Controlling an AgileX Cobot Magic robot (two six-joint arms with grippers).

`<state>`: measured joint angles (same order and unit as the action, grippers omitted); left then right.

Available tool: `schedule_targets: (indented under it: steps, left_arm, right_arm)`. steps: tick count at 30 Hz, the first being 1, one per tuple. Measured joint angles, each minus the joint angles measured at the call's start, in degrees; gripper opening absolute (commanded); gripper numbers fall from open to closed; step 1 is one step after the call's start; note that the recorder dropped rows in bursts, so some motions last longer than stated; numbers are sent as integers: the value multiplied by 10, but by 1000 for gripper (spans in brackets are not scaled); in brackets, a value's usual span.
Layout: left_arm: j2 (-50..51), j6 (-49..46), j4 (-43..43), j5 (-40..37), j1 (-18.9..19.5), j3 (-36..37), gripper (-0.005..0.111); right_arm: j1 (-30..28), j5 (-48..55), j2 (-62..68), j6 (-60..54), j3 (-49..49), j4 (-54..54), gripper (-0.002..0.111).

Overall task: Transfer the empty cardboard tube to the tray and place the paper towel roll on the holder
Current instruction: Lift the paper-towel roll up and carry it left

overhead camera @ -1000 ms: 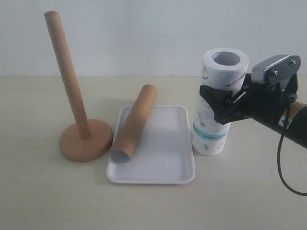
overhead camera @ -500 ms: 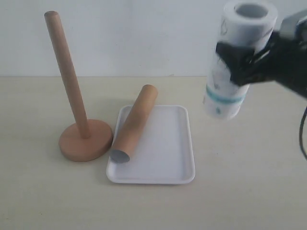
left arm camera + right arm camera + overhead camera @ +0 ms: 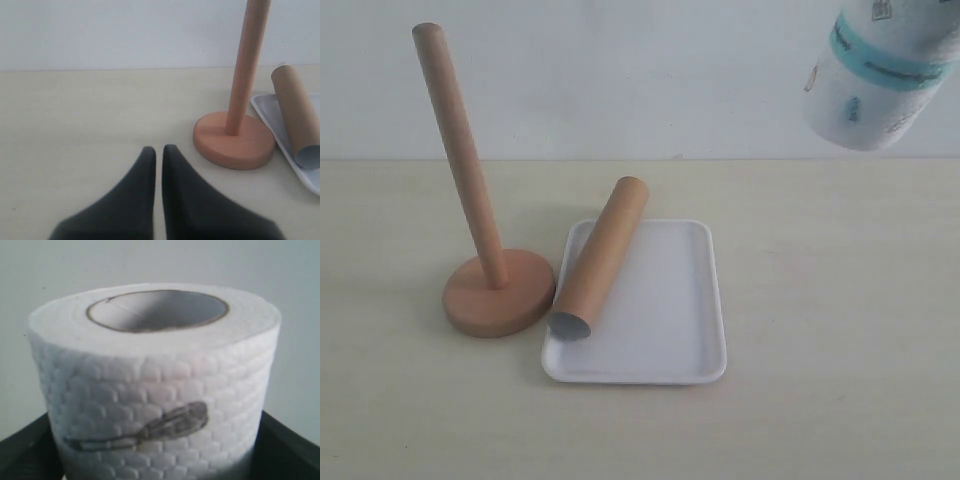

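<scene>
One paper towel roll (image 3: 876, 85), tilted, aloft at upper right, clamped in right gripper (image 3: 157, 455). One empty cardboard tube (image 3: 601, 255), lying on tray (image 3: 670, 320). Left gripper (image 3: 159, 150) closed, empty. Handling: straighten roll, centre core over holder (image 3: 463, 160) post, then lower.

Tube (image 3: 600, 255) on tray (image 3: 672, 335), beside holder (image 3: 498, 300)

Item count in view:
- Wooden holder (image 3: 470, 190): one, left of the frame.
- Empty cardboard tube (image 3: 602, 255): one, centre.
- White tray (image 3: 670, 300): one, centre.
- Paper towel roll (image 3: 875, 85): one, upper right of the frame.
</scene>
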<state>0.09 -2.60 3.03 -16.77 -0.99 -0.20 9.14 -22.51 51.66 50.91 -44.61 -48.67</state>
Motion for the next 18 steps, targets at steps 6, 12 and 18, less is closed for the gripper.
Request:
schedule_targets:
  steps: [6, 12, 18]
  left_arm:
    - [0, 0, 0, 0, 0, 0, 4]
    - [0, 0, 0, 0, 0, 0, 4]
    - [0, 0, 0, 0, 0, 0, 4]
  right_arm:
    - [18, -109, 34, 174, -32, -164, 0]
    - [130, -71, 85, 233, -141, -230, 0]
    - [284, 42, 150, 237, -261, -257, 0]
